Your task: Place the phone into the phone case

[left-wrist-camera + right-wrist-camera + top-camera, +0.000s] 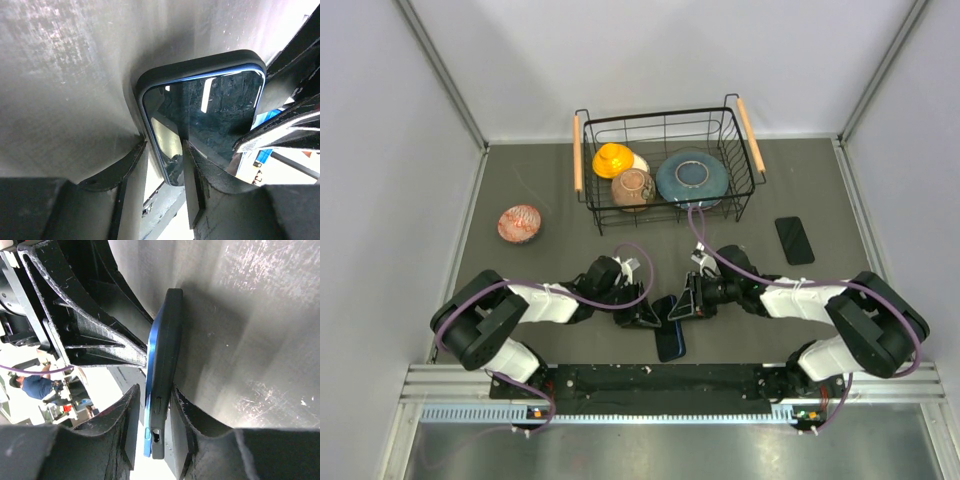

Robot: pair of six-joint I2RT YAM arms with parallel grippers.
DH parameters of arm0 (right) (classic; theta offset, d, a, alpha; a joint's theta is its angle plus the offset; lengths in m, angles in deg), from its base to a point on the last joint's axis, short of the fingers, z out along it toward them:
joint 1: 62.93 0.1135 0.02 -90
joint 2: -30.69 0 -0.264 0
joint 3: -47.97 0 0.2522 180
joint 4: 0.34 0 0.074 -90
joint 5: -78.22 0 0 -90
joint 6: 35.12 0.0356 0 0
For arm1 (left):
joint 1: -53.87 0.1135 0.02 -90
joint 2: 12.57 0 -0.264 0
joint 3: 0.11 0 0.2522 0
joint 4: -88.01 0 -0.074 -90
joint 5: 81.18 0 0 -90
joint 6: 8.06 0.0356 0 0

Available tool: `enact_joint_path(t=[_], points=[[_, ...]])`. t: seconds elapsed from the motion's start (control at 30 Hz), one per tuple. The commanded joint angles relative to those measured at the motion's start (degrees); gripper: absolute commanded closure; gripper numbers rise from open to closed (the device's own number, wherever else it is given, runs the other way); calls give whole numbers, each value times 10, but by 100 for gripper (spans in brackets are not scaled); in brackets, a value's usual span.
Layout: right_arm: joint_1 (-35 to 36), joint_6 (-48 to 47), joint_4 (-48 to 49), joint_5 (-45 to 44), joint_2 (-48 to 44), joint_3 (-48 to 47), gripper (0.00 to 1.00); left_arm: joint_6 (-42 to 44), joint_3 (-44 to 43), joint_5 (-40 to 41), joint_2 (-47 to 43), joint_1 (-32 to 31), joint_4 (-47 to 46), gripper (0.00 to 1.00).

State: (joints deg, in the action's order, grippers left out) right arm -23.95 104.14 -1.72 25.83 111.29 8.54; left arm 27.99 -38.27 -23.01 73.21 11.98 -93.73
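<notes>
A blue phone [669,338] sits in a dark case [200,61], raised on edge between both grippers near the table's front edge. In the left wrist view its screen [210,110] faces me, the case rim around it. My left gripper [164,145] straddles the phone's lower corner, one finger [197,175] on the screen and the other behind the case. In the right wrist view the phone [152,365] and case [167,355] are edge-on between the jaws of my right gripper [155,390]. One finger [192,420] touches the case back; the other stands a narrow gap off the phone.
A black wire basket [660,115] at the back holds an orange bowl [613,158], a brown bowl [633,187] and a blue plate [691,177]. A pinkish bowl [520,223] sits at the left. A flat black slab [794,240] lies at the right.
</notes>
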Motion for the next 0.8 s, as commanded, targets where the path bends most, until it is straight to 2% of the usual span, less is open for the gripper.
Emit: enact_joint_path(t=[0.0,0.17,0.27,0.3,0.4,0.53,0.63,0.77], points=[[2,0,47,9,-5,-19,71,10,1,29,11,-6,17,60],[3,12,77,8,24,-14,76,9,1,27,4,-8,16,60],[3,-5,43,-10,21,-24,97,16,-3,33,-16,-9,35,59],[2,-20,28,-18,14,-30,100,26,-5,38,-34,-8,45,59],[3,-40,-17,-45,-15,-39,100,52,-15,65,-85,-4,100,52],[0,-37,-6,-33,-58,-35,100,74,-27,87,-151,3,152,45],[-5,-13,44,-9,-94,-25,100,75,-27,88,-212,8,186,39],[-10,29,121,15,-128,0,100,68,-23,72,-288,9,180,33]])
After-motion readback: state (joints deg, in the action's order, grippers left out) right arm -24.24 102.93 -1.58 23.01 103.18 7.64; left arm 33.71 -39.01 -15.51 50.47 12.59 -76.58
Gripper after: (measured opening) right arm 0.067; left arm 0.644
